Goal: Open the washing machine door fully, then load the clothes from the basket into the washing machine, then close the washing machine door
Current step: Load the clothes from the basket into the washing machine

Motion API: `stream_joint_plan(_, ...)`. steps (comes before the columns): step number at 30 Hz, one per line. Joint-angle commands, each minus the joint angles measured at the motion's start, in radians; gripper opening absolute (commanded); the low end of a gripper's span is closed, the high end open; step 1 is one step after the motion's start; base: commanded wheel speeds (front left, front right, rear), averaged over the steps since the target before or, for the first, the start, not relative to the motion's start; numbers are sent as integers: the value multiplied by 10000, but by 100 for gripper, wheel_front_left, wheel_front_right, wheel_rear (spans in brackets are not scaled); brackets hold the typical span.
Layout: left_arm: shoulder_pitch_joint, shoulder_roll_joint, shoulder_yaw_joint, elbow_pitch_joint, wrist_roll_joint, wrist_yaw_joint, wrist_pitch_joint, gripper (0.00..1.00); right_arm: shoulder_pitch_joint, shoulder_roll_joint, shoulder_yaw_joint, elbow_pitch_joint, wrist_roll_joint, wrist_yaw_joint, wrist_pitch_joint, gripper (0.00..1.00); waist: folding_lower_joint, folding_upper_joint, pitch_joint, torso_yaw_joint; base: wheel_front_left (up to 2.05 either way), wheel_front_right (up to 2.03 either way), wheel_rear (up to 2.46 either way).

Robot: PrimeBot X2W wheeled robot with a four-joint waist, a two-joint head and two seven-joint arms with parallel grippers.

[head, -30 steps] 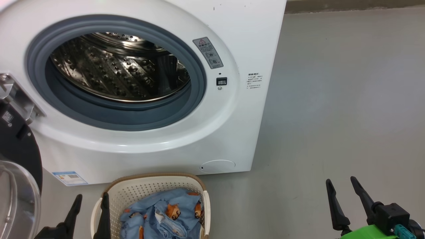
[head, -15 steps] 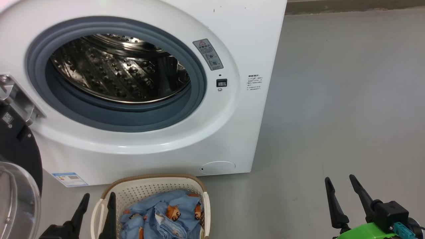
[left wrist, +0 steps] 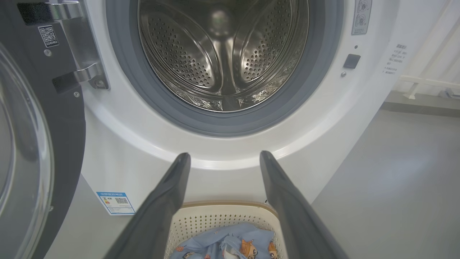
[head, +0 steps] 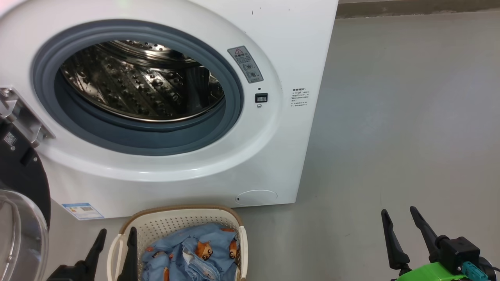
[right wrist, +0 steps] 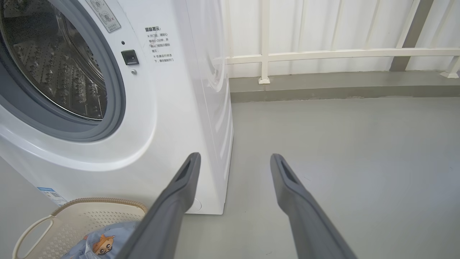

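The white washing machine (head: 269,148) stands ahead with its steel drum (head: 140,82) bare and exposed. Its door (head: 19,203) hangs swung out at the far left, black rim and clear glass bowl showing, also at the left of the left wrist view (left wrist: 32,144). The cream basket (head: 175,216) sits on the floor in front, holding light-blue clothes (head: 191,251) with orange animals. My left gripper (head: 117,233) is open and empty, hovering over the basket's left rim (left wrist: 222,208). My right gripper (head: 398,212) is open and empty over bare floor, right of the machine (right wrist: 172,126).
Grey floor (head: 390,117) stretches to the right of the machine. A white railing (right wrist: 323,54) on a low grey kerb runs behind it. A blue label sticker (head: 82,210) sits on the machine's lower left front.
My left gripper has shifted a little right and forward, its fingertips now nearer the basket's left rim. The right gripper has barely moved. The view has shifted slightly.
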Motion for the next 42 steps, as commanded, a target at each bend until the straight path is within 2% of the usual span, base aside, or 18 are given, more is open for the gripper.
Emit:
stream_joint_plan(1, -224, 172, 217, -100, 7, -25, -63, 100, -234, -85, 280, -222, 31, 25, -76, 100, 0, -1, 3, -11, 0, 0, 0)
stream_joint_plan(11, -285, 340, -254, 319, -212, -25, -63, 100, -289, -85, 355, -242, 140, 25, -76, 100, 0, -1, 336, -74, 0, 0, 0)
stream_joint_plan(23, -1054, 533, -1305, 1080, -837, -25, -63, 100, -802, -85, 702, -355, 291, 25, -76, 100, 0, -1, 1540, -370, 0, 0, 0)
stream_joint_plan(31, -1828, 732, -1692, 1767, -1260, -25, -63, 100, -1191, -85, 832, -423, 320, 25, -76, 100, 0, -1, 2523, -777, 0, 0, 0)
stream_joint_plan(42, -3003, 1284, -2252, 3052, -1683, -25, -63, 100, -1621, -85, 1061, -588, 518, 25, -76, 100, 0, -1, 3974, -1481, 0, 0, 0)
